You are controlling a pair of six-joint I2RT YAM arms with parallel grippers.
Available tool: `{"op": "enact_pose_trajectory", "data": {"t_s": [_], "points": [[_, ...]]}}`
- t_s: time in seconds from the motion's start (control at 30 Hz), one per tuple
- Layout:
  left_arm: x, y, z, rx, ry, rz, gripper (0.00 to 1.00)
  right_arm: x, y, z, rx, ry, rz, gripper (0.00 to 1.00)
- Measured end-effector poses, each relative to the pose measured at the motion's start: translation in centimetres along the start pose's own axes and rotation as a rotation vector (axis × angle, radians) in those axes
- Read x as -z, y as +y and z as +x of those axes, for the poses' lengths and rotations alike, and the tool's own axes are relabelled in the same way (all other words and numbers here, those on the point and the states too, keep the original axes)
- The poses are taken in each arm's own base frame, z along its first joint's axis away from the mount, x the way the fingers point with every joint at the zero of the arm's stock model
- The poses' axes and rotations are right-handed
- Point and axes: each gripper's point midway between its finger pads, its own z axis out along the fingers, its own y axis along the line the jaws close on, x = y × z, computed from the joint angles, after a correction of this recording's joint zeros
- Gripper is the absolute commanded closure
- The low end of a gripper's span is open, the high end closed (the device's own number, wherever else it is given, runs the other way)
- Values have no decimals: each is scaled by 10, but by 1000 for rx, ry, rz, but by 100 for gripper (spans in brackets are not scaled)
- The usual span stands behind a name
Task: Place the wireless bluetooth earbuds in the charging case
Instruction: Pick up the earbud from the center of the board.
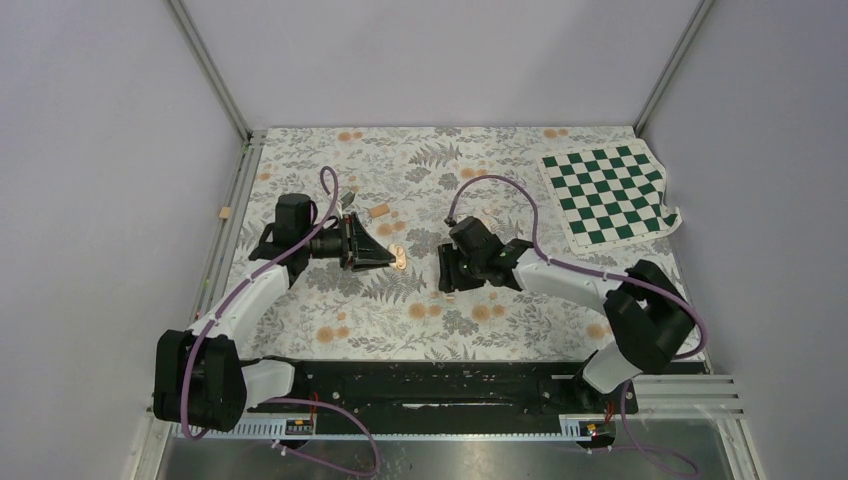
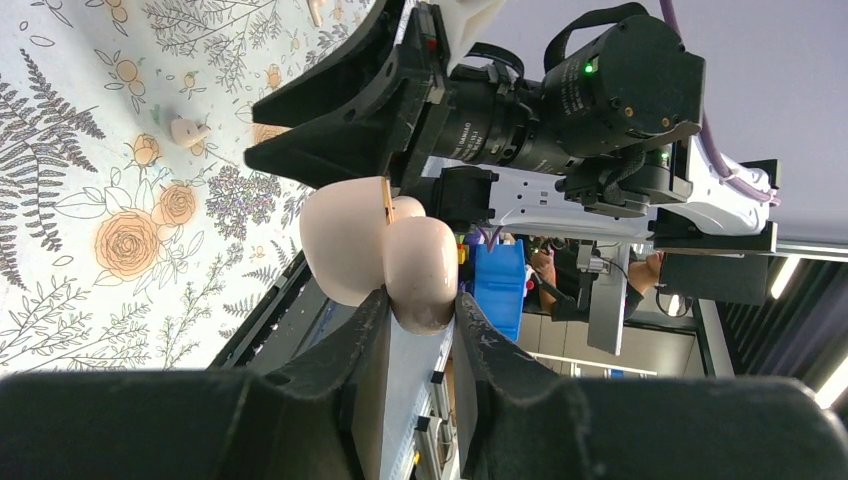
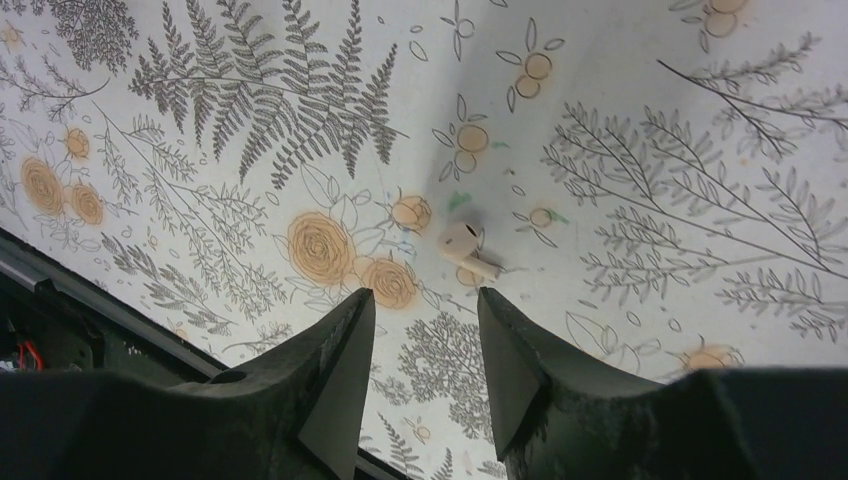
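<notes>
charging case [image 2: 350, 240]: pinched between the fingers of the left gripper [image 2: 420, 300]. earbud [image 3: 465, 245]: one, loose on the floral cloth [image 3: 650, 120], just beyond the right gripper [image 3: 425, 295], which is spread and empty. second bud unseen. insertion judged not yet begun.

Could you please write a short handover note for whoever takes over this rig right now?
Left gripper: shut on the charging case, held out toward the right arm.
Right gripper: open and empty, its tips just short of one earbud lying on the floral cloth.
Done: case grasped.
Unclear: no second earbud is in view, and the inside of the case is hidden, so it may or may not be seated.
Left: pick up this earbud and seat it in the case.
</notes>
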Motion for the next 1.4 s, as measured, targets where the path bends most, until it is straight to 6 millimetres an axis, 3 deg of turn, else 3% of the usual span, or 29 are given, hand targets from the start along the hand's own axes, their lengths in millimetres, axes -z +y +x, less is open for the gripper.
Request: {"op": "enact_pose_trajectory", "data": {"t_s": [0.33, 0.53, 0.97, 1.4], "points": [[2, 1, 0, 5, -1, 8, 100, -31, 4, -2, 17, 60, 45, 51], [3, 0, -2, -4, -5, 15, 100, -42, -6, 12, 26, 112, 88, 55], [4, -2, -2, -12, 0, 29, 100, -41, -11, 26, 81, 131, 176, 61], [4, 0, 2, -5, 6, 29, 100, -47, -6, 15, 89, 118, 198, 65]]}}
